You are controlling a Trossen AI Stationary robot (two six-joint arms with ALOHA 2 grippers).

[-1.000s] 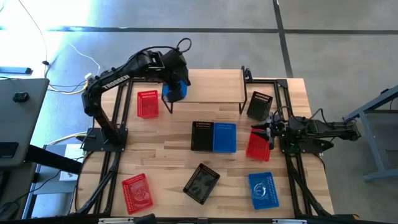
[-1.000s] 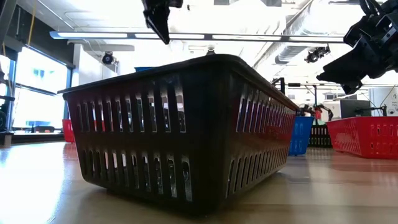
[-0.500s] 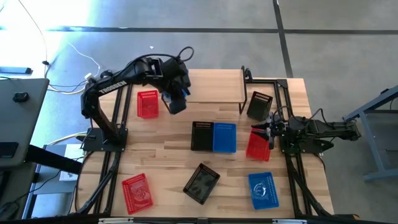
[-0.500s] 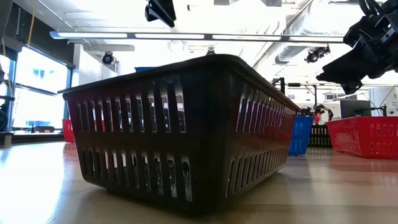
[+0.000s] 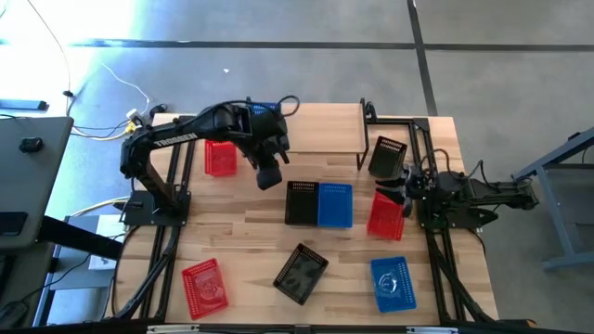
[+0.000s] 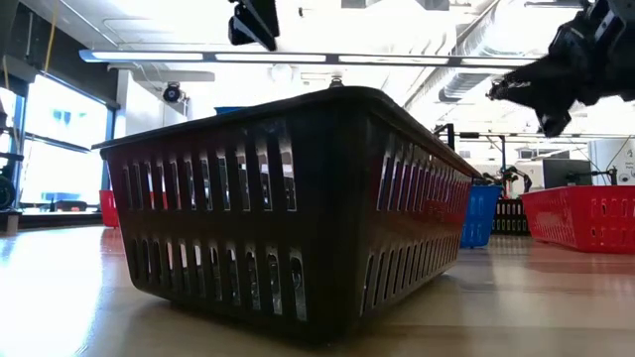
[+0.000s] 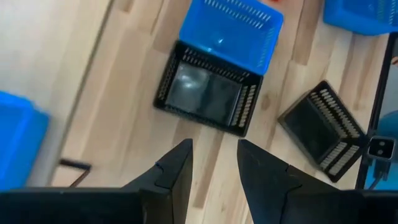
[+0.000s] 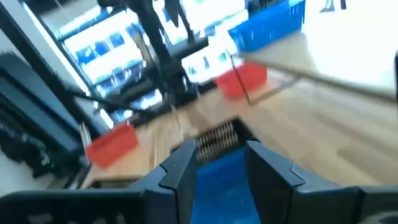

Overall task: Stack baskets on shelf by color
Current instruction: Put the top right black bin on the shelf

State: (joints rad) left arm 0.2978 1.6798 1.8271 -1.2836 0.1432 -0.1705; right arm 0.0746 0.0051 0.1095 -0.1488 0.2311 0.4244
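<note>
From above, you are looking down on the shelf [image 5: 311, 127], a pale board lying with its long axis across the far edge of the table. One blue basket [image 5: 263, 111] is sitting at the shelf's left end, mostly hidden by the left arm. The left gripper [image 5: 270, 176] is hovering just in front of the shelf, fingers parted and holding nothing. A black basket [image 5: 301, 202] and a second blue basket [image 5: 335, 204] are lying side by side in front of the shelf, touching, long axes running toward it. The right gripper [image 5: 405, 188] is hanging off the shelf's right end, above a red basket [image 5: 384, 215]; its fingers are apart and empty.

At table height, a tilted black basket [image 6: 288, 213] is filling your view, its slotted walls dark.

The left wrist is showing you the black-and-blue pair [image 7: 214, 74] beyond its open fingers [image 7: 177, 171].

The right wrist view is blurred; its fingers [image 8: 180, 171] are standing apart.
</note>
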